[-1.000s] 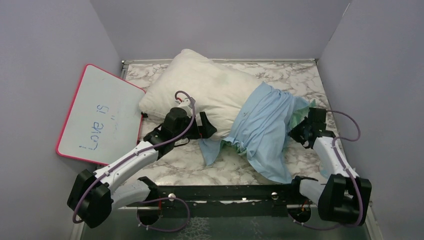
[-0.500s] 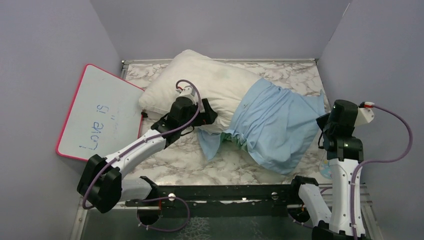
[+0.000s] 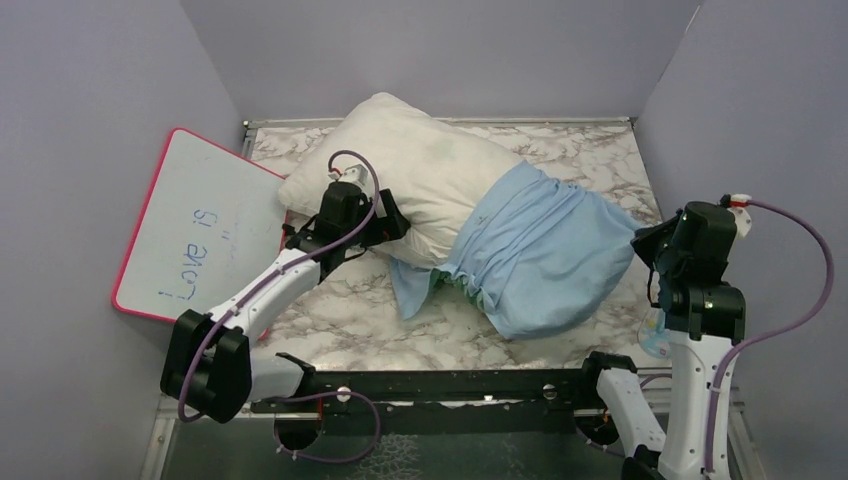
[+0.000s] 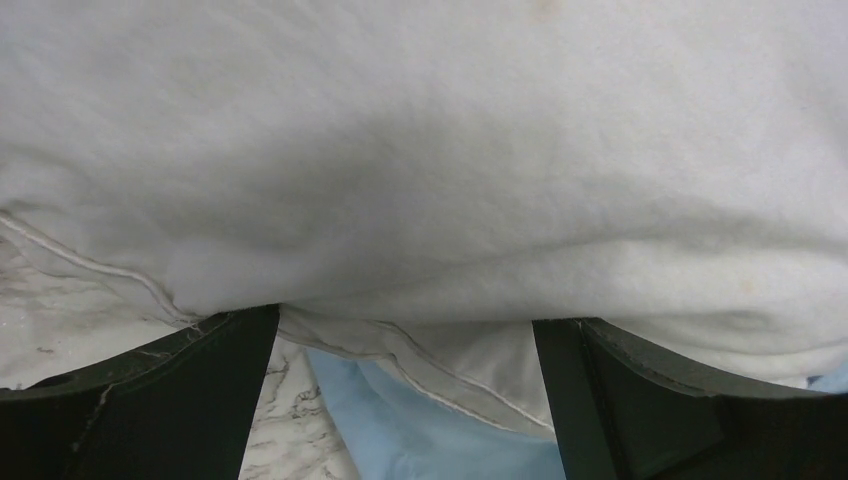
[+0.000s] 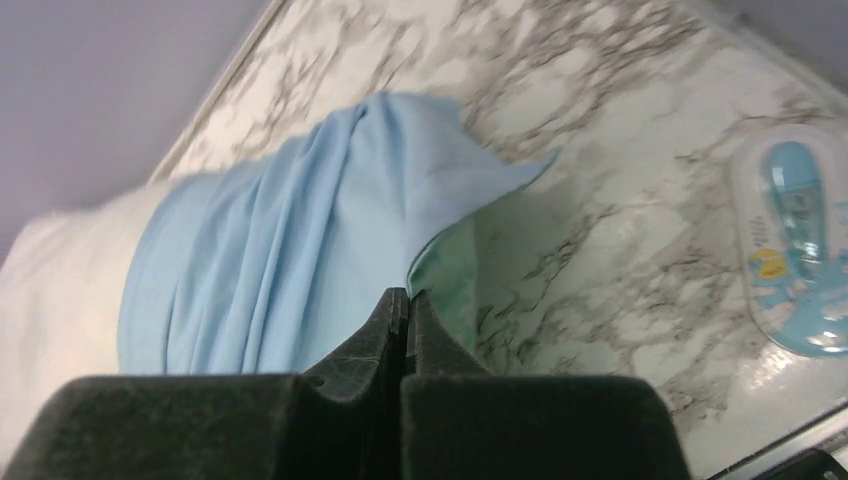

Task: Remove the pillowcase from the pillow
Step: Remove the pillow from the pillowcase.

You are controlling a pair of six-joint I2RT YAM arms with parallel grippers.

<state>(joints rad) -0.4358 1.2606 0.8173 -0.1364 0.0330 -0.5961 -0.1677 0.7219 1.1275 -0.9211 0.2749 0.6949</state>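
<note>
The cream-white pillow (image 3: 420,170) lies at the back middle of the marble table (image 3: 340,320). The light blue pillowcase (image 3: 545,250) covers its right end in bunched folds. My left gripper (image 3: 392,215) is open against the pillow's near edge. In the left wrist view the pillow (image 4: 420,150) bulges over and between the wide-apart fingers (image 4: 180,400), with pillowcase (image 4: 400,430) below. My right gripper (image 3: 645,240) is raised at the pillowcase's right edge. In the right wrist view it (image 5: 405,293) is shut at the fabric's lifted edge, where the green underside (image 5: 445,270) shows.
A pink-framed whiteboard (image 3: 205,230) leans at the left wall. A small blue and white plastic item (image 3: 655,335) lies on the table near the right arm and also shows in the right wrist view (image 5: 795,245). Grey walls close in three sides.
My right gripper has risen and pulled back right with the pillowcase's edge. My left gripper has moved left and back along the pillow, and the pillow has shifted that way.
</note>
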